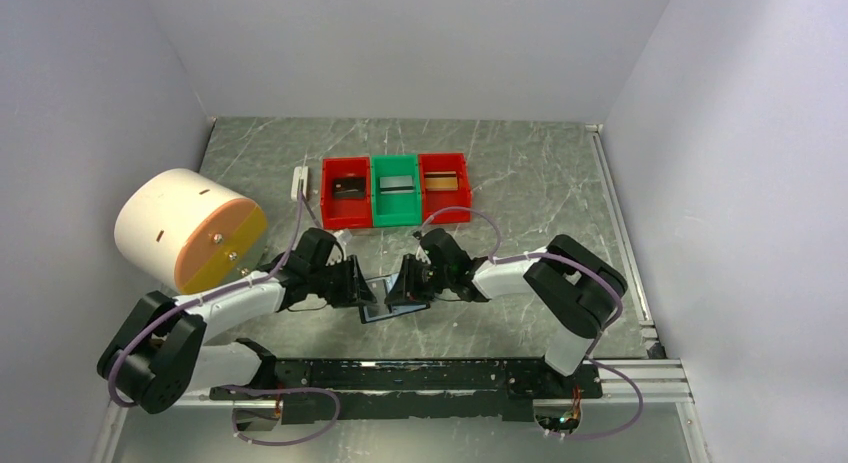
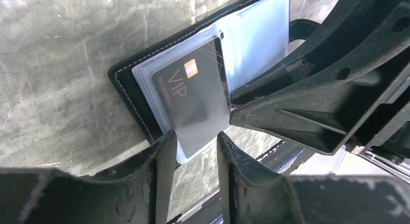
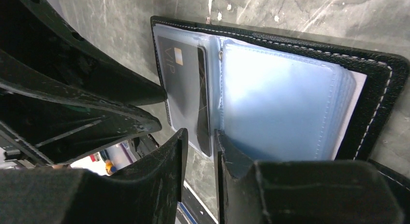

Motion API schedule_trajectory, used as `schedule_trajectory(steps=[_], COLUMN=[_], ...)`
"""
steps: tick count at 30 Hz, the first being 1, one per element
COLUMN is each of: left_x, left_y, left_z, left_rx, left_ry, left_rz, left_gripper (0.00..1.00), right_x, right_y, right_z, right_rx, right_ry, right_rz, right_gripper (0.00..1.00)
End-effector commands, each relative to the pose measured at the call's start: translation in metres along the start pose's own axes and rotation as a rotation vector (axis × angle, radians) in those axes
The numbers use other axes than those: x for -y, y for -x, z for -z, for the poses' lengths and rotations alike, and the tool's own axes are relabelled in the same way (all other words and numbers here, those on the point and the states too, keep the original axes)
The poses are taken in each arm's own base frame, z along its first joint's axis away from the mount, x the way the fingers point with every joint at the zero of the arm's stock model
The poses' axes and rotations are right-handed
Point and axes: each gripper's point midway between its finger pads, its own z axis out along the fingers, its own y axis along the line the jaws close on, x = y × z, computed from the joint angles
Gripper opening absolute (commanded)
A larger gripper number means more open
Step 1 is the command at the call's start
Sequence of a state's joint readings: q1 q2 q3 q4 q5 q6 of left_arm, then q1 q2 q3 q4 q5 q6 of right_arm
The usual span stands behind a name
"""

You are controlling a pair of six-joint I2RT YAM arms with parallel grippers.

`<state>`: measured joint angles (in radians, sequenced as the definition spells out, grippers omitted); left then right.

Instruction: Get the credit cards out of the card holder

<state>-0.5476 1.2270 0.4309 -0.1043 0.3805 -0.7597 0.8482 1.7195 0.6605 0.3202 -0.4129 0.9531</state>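
Note:
The black card holder lies open on the table between both arms, its bluish-grey sleeves fanned out. A dark credit card marked VIP sits in a clear sleeve on the holder's left half. My left gripper is open, its tips either side of that sleeve's near corner, with table showing in the gap. My right gripper is narrowly open and straddles the card's dark edge, with a gap still showing beside it. Both grippers face each other across the holder.
At the back stand a red bin with a dark card, a green bin with a grey card and another red bin with a tan card. A small white clip lies left of them. A big cream cylinder sits at the left.

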Motion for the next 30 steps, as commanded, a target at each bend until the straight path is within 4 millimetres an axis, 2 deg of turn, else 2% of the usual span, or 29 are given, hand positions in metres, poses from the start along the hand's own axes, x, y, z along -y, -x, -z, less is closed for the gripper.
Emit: schedule_trajectory(steps=[1,5,9,14,15,16,21,24,30], left_x=[0.002,-0.008,-0.014,-0.021,-0.022,-0.024,-0.032,-0.038,-0.037], left_y=[0.005,-0.002,-0.006,-0.008,-0.007,-0.008,-0.005,-0.007,-0.007], left_z=[-0.005,-0.008,-0.008,-0.009,-0.009,-0.008,-0.006,-0.006,-0.007], left_rx=[0.014,-0.003,-0.012,-0.018,-0.017,-0.018,0.001,-0.003,0.000], left_ry=[0.023,0.073,0.105,0.146,0.156,0.167,0.226,0.257,0.263], left_rz=[-0.038,-0.041,-0.047,-0.052,-0.052,-0.052,-0.046,-0.042,-0.052], left_gripper=[0.38,0.31,0.28,0.26,0.26,0.26,0.27,0.26,0.26], right_x=[0.006,0.006,0.008,0.006,0.006,0.005,0.010,0.019,0.023], right_y=[-0.002,-0.004,-0.002,-0.002,-0.002,-0.002,0.000,0.001,0.003], right_z=[-0.005,-0.006,-0.005,-0.005,-0.004,-0.004,0.000,0.004,0.011], right_rx=[-0.009,-0.010,0.007,0.012,0.011,0.011,0.028,0.038,0.052], right_ry=[-0.006,0.006,0.000,0.010,0.012,0.012,-0.018,-0.055,-0.054], right_rz=[-0.019,-0.047,-0.059,-0.063,-0.059,-0.058,-0.060,-0.063,-0.067], right_gripper=[0.29,0.27,0.22,0.09,0.02,0.00,0.00,0.00,0.00])
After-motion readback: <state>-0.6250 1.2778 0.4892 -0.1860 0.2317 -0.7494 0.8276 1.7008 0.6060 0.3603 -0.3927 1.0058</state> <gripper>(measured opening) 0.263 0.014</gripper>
